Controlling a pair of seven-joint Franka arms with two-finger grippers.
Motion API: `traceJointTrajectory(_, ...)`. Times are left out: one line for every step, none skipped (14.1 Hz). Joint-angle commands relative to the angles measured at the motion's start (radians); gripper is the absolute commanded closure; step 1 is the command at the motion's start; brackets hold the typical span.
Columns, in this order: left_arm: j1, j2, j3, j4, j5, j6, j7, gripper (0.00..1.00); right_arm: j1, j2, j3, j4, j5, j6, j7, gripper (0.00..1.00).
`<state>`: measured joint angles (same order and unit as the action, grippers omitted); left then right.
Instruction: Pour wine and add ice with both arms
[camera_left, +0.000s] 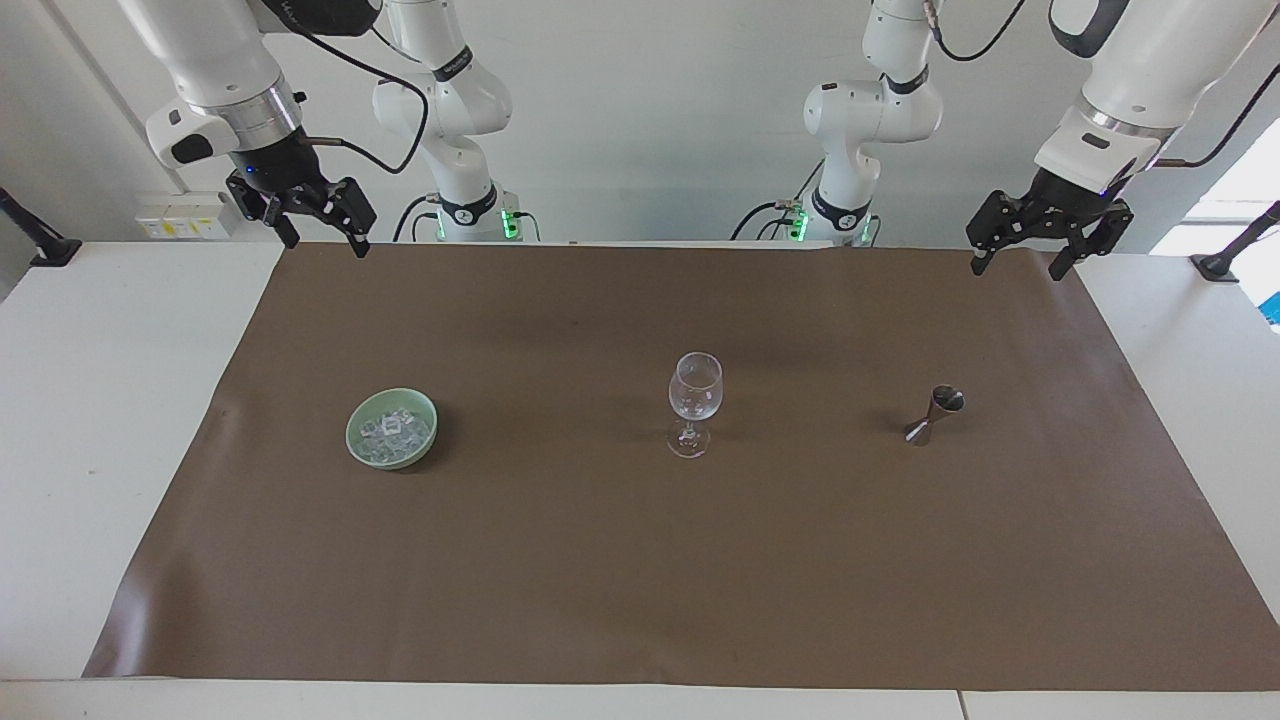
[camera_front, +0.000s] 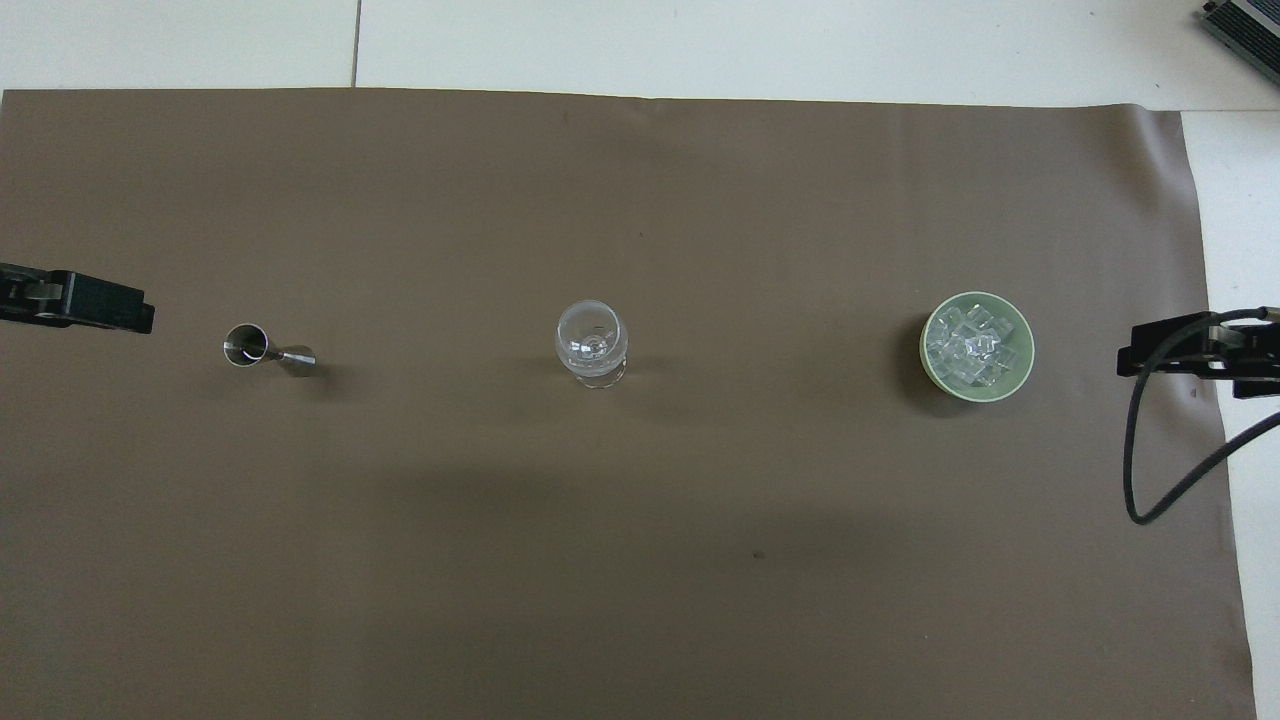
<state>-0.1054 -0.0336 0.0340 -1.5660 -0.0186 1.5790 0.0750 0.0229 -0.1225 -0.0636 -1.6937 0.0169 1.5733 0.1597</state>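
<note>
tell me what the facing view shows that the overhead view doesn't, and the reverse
Only the facing view shows much of both arms, their bases, and the left claw and right claw open and empty, raised over the mat's edge nearest the robots. Only the overhead view looks straight into the wine glass and shows a grey device at the table's corner. Both show the brown mat, the metal jigger and the ice in its green bowl.

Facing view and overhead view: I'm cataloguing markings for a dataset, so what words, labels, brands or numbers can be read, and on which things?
None can be read.
Dark lettering at the top of the right white jointed robot arm: cut off and too small to read.
Clear stemmed wine glass, small steel hourglass-shaped jigger, pale green round bowl: no markings visible.
</note>
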Motion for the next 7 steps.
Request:
traceJointTrajectory(-0.019, -0.012, 0.015, -0.034, 0.005, 0.007, 0.017, 0.0, -0.008, -0.025, 0.002, -0.027, 0.011, 0.008, -0.003, 0.0)
traceJointTrajectory(-0.019, -0.023, 0.015, -0.054, 0.005, 0.01, 0.019, 0.0, -0.008, -0.025, 0.004, -0.027, 0.011, 0.008, -0.003, 0.0)
traceJointTrajectory(-0.017, -0.025, 0.015, -0.057, 0.005, 0.007, 0.019, 0.0, -0.008, -0.025, 0.004, -0.027, 0.011, 0.008, -0.003, 0.0)
traceJointTrajectory(-0.017, -0.025, 0.015, -0.055, 0.006, 0.004, 0.019, 0.0, -0.008, -0.025, 0.004, -0.027, 0.011, 0.008, -0.003, 0.0)
traceJointTrajectory(-0.019, -0.025, 0.015, -0.055, 0.008, 0.004, 0.019, 0.0, -0.008, -0.025, 0.002, -0.027, 0.011, 0.008, -0.003, 0.0)
traceJointTrajectory(-0.019, -0.025, 0.015, -0.055, 0.008, 0.006, 0.019, 0.0, -0.008, -0.025, 0.002, -0.027, 0.011, 0.008, -0.003, 0.0)
traceJointTrajectory(-0.017, -0.025, 0.015, -0.055, 0.008, 0.006, 0.019, 0.0, -0.008, -0.025, 0.004, -0.027, 0.011, 0.008, -0.003, 0.0)
